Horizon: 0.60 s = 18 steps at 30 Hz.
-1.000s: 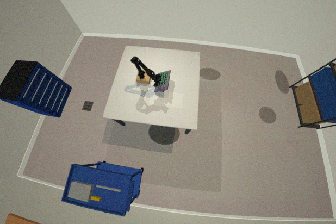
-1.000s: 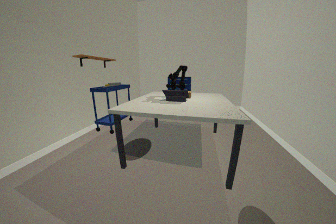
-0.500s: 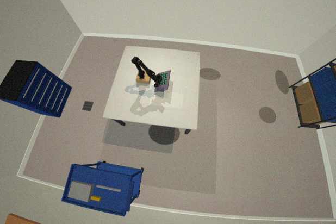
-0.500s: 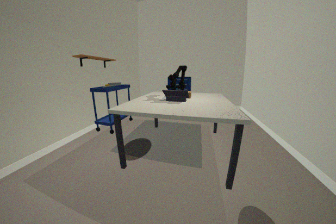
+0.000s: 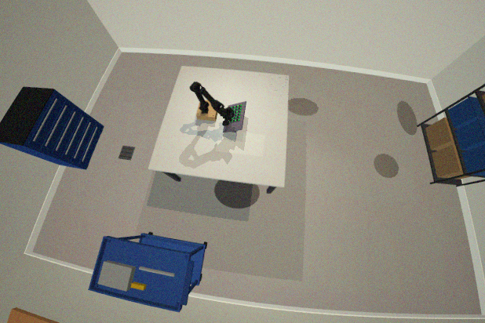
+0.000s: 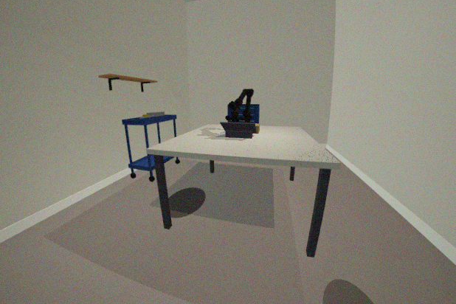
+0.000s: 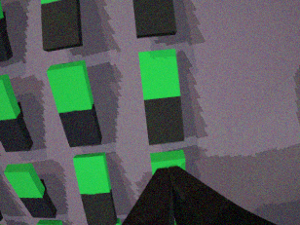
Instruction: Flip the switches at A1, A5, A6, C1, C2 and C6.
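Note:
The purple switch panel (image 5: 232, 128) (image 6: 239, 132) (image 7: 245, 59) stands tilted on the white table (image 5: 220, 159) (image 6: 273, 146). Its rocker switches are green on the far half and dark on the near half. My gripper (image 7: 167, 177) (image 5: 227, 120) is shut and empty. In the wrist view its tip sits low over the green end of a switch (image 7: 167, 159) in the rightmost column, touching it or just above. The printed row and column labels are out of view.
The arm's base sits on a wooden block (image 5: 206, 115) left of the panel. Around the table stand a blue drawer cabinet (image 5: 51, 128), a blue cart (image 5: 149, 269) (image 6: 149, 139) and a shelf rack (image 5: 455, 143). A wall shelf (image 6: 127, 79) hangs on the left wall.

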Each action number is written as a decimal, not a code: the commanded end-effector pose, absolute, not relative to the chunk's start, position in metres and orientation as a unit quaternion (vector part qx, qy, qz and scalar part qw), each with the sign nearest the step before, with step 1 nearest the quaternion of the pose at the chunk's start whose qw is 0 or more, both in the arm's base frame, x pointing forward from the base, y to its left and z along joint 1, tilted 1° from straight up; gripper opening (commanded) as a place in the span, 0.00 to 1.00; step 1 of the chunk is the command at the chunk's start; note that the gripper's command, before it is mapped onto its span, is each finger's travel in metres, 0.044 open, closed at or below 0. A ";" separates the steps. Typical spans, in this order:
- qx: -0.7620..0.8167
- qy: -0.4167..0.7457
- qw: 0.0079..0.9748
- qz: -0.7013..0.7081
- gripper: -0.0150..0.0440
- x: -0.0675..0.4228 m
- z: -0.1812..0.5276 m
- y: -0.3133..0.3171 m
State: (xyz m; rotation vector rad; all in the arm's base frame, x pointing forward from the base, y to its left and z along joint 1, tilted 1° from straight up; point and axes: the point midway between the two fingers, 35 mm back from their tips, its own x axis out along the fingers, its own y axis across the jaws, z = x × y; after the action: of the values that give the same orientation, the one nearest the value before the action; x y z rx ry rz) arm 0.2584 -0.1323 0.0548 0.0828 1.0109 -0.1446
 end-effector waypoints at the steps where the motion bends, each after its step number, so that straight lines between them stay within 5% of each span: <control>1: 0.040 0.483 0.872 -0.072 0.25 0.259 0.054 -0.133; 18: 0.040 0.483 0.872 -0.072 0.25 0.260 0.052 -0.133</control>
State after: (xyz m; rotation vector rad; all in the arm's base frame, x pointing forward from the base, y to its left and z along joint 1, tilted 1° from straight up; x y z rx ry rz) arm 0.2596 -0.1325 0.0531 0.0827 1.0106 -0.1446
